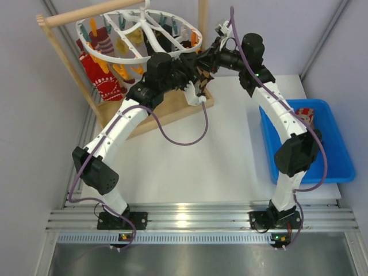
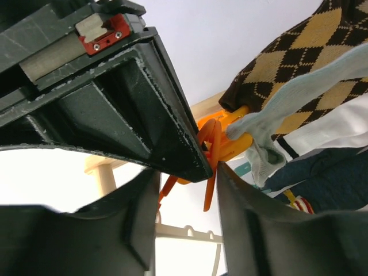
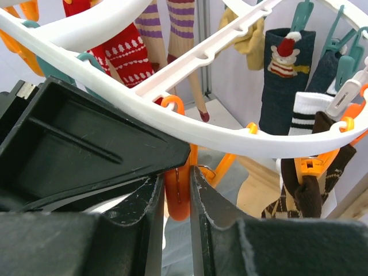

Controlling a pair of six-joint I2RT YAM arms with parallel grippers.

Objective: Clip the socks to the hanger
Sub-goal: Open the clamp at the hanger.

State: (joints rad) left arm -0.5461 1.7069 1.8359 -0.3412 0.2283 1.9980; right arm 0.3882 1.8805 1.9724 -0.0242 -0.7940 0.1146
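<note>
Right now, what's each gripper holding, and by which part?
Right gripper pinches an orange clip by its lower end. An orange clip sits between the left gripper's fingers; grip unclear.

The fingers (image 3: 86,144) of the right gripper (image 3: 177,178) are finished in matt black plastic, scuffed whitish along the edges. The orange clip (image 3: 177,201) pinched between them is smooth, glossy plastic. Above them the hanger (image 3: 190,123) is moulded in shiny white plastic. Beside the left gripper (image 2: 211,169), closing on a like orange clip (image 2: 210,144), the argyle sock (image 2: 299,63) is shown as coarse knitted cloth. The rack (image 2: 103,175) beyond is bare pale wood.
</note>
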